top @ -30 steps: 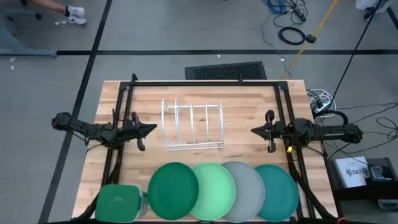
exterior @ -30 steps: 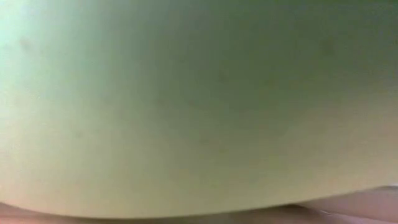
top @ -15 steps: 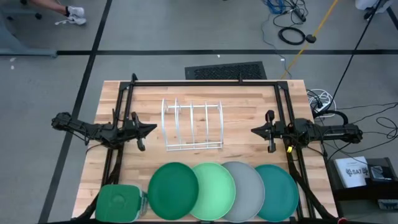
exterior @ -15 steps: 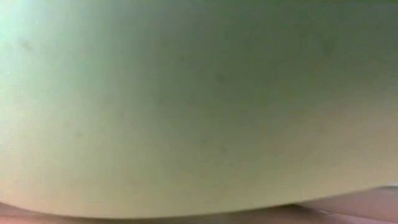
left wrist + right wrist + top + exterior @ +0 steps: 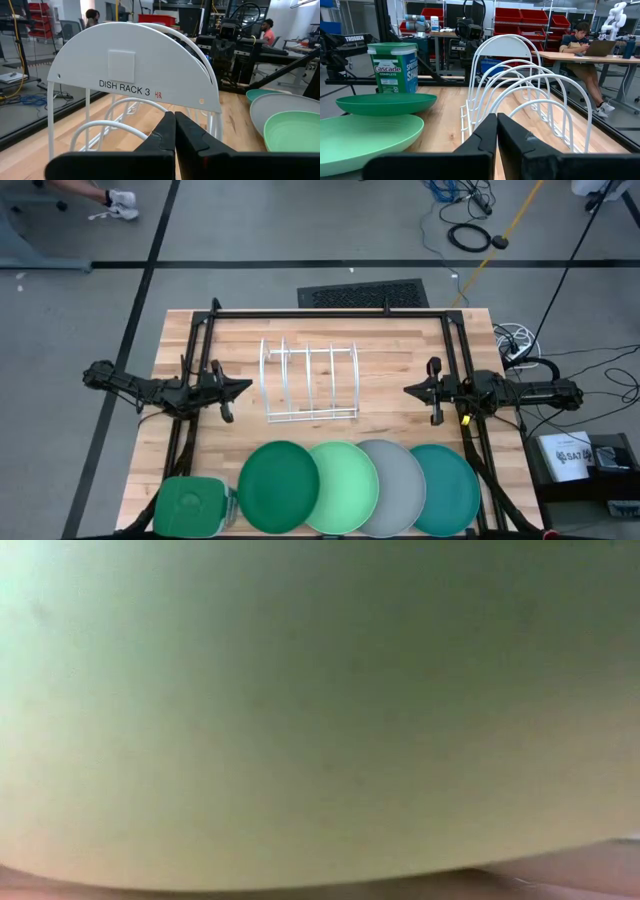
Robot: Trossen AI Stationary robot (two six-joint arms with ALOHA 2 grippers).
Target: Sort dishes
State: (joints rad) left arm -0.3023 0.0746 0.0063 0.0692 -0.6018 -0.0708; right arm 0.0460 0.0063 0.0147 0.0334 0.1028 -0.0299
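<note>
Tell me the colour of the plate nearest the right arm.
Teal plate, clearest in the high view.

Your left arm lay stretched out low from the table's left side, its left gripper (image 5: pixel 243 389) pointing inward toward the middle, fingers (image 5: pixel 162 135) pressed together with nothing between them. Your right arm mirrored it from the right side, the right gripper (image 5: pixel 410 391) also pointing inward and closed on nothing, fingers (image 5: pixel 487 132) meeting along their length. Both wrists seemed roughly level, though from overhead their height above the table was hard to judge.
</note>
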